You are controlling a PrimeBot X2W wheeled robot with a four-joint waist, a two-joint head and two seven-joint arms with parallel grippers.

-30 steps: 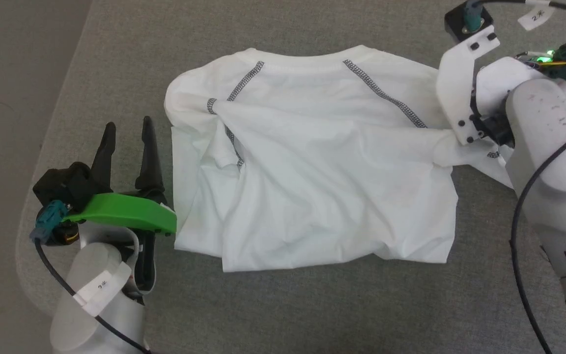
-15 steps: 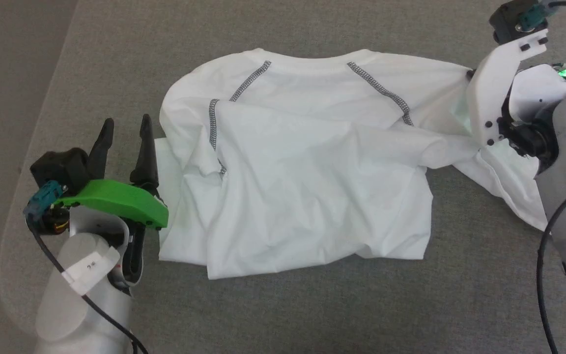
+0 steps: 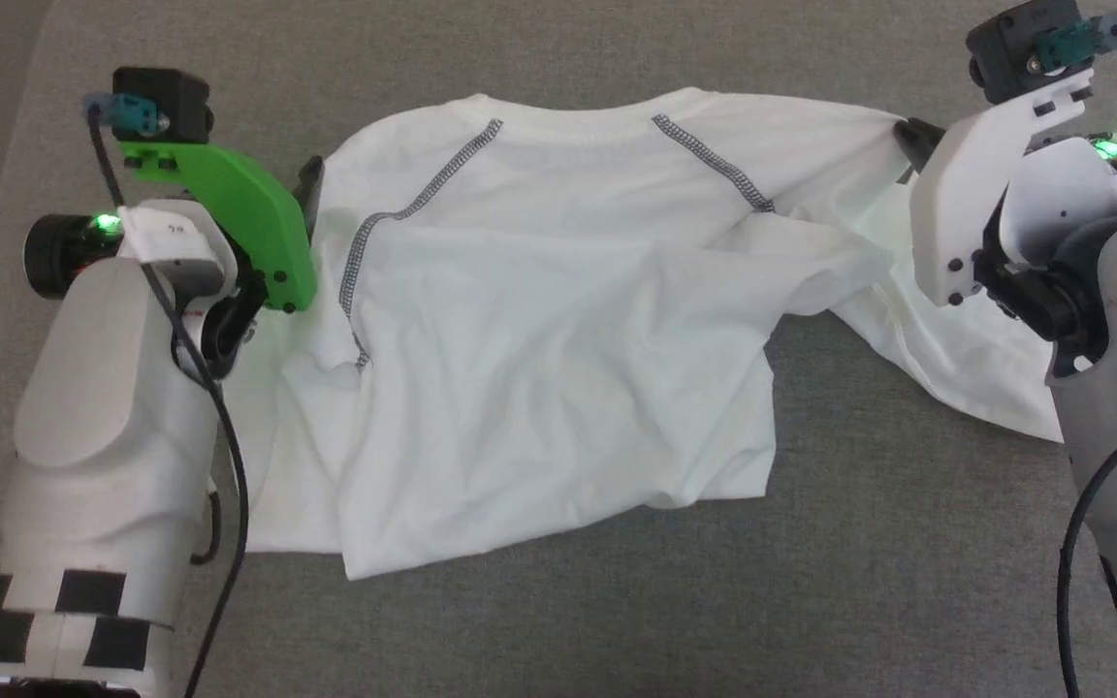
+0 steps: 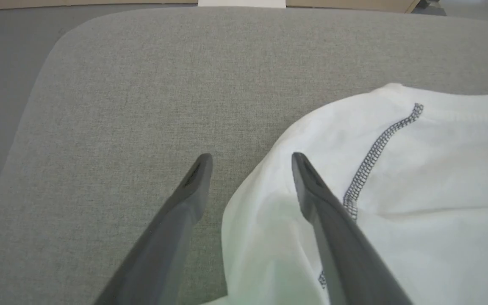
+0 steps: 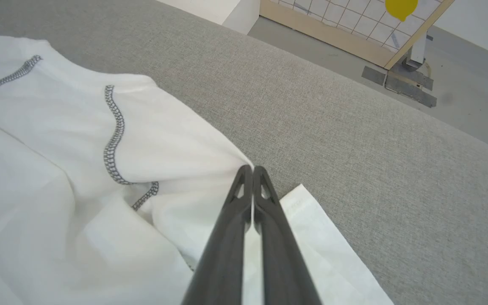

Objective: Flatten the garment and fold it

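1. While the big grey table top [image 3: 558, 601] carries it, the garment [image 3: 539, 339] sprawls across the middle of the head view. Its collar points to the top edge and a loose flap is doubled over the chest. I'd call this the flattening stage, with folding not yet begun.
2. To do it well, I reckon both shoulders want holding and drawing apart, level and gentle, low over the table. That way the thin fabric spreads rather than bunching or dragging the whole shirt sideways.
3. Right gripper [image 5: 252, 168], upper right of the head view: jaws pressed tight together, pinching the shirt's edge at that shoulder, with the fabric drawn up to the tips. The sleeve [image 3: 956, 359] on that side trails under the arm toward the lower right.
4. Left gripper [image 4: 250, 157], upper left of the head view: jaws wide apart, holding nothing. It straddles the shirt's edge. In its wrist view the right-hand finger [image 4: 324, 212] sits over white fabric and the left-hand one over bare grey. Whether they touch down, I can't tell.
5. My judgement is that this one should close on the edge just beside the zigzag seam [image 4: 371, 161], taking a single layer if it can. A double grab would lock the fold in.
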